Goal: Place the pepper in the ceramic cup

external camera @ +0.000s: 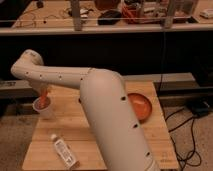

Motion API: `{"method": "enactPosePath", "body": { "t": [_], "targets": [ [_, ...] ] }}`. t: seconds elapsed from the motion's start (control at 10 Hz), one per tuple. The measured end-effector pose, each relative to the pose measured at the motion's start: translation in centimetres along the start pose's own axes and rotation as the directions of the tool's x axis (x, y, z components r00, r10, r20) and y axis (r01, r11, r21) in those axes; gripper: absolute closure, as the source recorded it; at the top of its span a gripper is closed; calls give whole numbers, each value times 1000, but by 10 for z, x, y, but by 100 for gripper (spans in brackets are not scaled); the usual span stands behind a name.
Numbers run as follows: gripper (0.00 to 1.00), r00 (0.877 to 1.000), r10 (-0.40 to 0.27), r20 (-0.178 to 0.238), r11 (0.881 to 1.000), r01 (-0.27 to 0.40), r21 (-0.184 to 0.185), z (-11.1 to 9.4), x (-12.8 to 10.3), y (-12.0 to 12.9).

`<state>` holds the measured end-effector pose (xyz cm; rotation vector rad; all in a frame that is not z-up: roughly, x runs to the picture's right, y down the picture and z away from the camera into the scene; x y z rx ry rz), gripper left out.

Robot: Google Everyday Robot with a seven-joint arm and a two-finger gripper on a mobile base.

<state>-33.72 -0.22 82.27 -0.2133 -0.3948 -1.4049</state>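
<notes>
Step in hand: delivery of the pepper (45, 97) into the cup (44, 111). The gripper (42, 91) hangs directly above the cup's mouth. The pepper shows orange-red at the cup's rim, just under the gripper. I cannot tell whether the gripper grips it or has let go, nor whether its tip is inside the cup. The cup stands upright on the counter (75, 120). In my judgement, the next move calls for a release square over the cup, then a straight lift clear of it.

Peppers: I count one pepper (44, 96).
Cups: one ceramic cup (45, 112).
Bowls: one orange bowl (141, 106).
Bottles: one clear bottle (64, 151).
Tables: one wooden table (65, 124).
Grippers: I see one gripper (41, 90), just above the cup at the table's left end.
</notes>
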Motion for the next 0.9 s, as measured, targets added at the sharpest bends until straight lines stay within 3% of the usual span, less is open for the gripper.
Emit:
{"method": "enactPosePath", "body": {
  "t": [0.3, 0.4, 0.9],
  "targets": [
    [25, 1000, -13, -7, 1000, 13, 16, -2, -2, -6],
    [21, 1000, -18, -12, 1000, 18, 20, -3, -2, -8],
    [20, 997, -75, -32, 997, 76, 32, -8, -6, -19]
  ]
}}
